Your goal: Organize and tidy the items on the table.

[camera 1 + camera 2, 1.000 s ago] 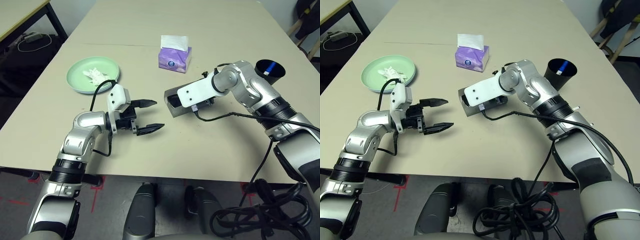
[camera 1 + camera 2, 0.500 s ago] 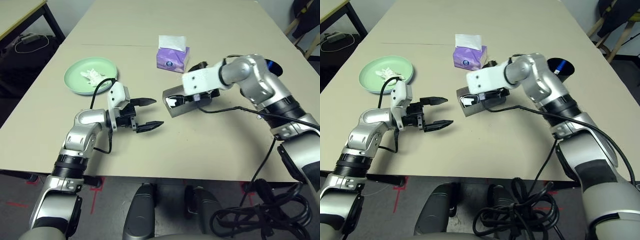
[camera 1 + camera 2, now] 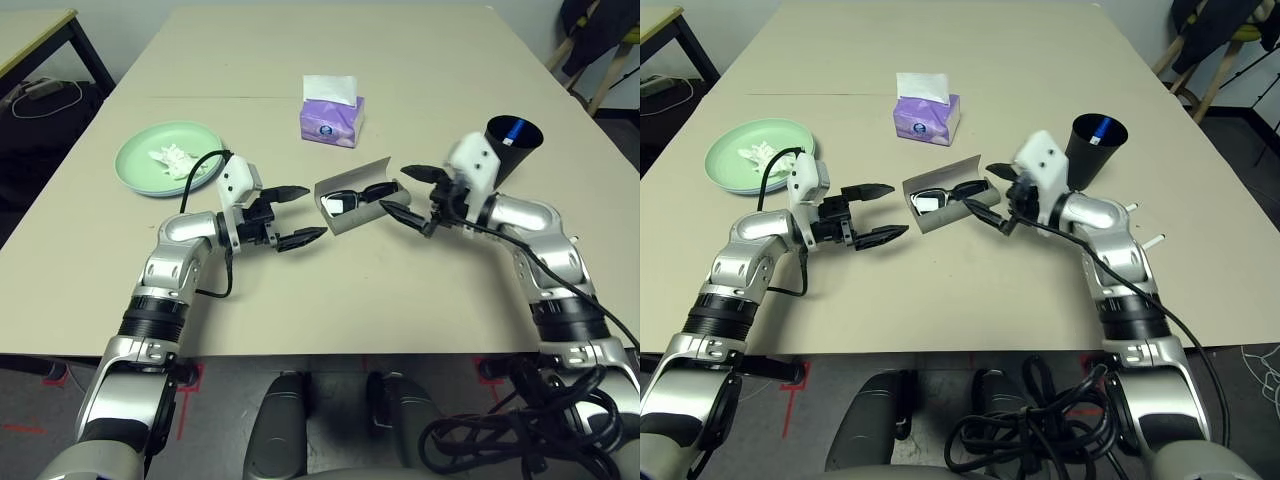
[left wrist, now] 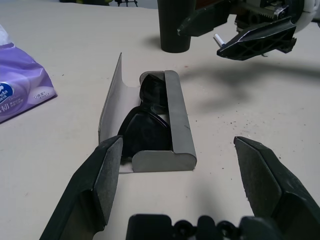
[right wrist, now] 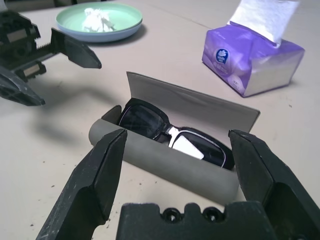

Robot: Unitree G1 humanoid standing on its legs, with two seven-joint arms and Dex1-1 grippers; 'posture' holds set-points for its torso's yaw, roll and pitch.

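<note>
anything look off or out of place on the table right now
The grey glasses case lies in mid-table with its lid up and the sunglasses inside, not yet closed. A tissue wad sits on the green plate.

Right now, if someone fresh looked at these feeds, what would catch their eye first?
The open grey glasses case at mid-table, flap up, black sunglasses lying inside. The left gripper and right gripper flank it, both open and pointing inward, neither touching it. Behind it stands a purple tissue box, with a mint-green plate holding a tissue wad to the left and a black cup to the right.
</note>
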